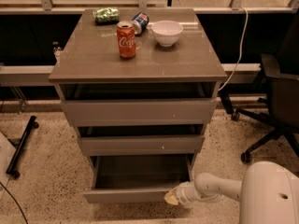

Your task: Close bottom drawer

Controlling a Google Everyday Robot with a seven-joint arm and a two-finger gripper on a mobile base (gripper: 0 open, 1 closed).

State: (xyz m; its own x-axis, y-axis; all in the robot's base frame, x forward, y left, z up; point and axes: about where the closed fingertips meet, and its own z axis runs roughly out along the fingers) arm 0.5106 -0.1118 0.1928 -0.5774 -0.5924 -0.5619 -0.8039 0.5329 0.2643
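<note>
The bottom drawer (135, 195) of the grey-brown cabinet (140, 64) is pulled out, showing its shallow grey inner tray (140, 171). Its flat front has no handle. My gripper (172, 197) is at the right end of that front, low by the floor, and looks to be touching it. The white arm (219, 186) reaches in from the lower right. The middle drawer (140, 144) and the top drawer (138, 110) stand slightly out.
On the cabinet top stand a red cola can (126, 40), a white bowl (167, 32), a blue can lying down (140, 21) and a green packet (106, 15). A black office chair (275, 106) is at the right. A black stand leg (21, 148) lies at the left.
</note>
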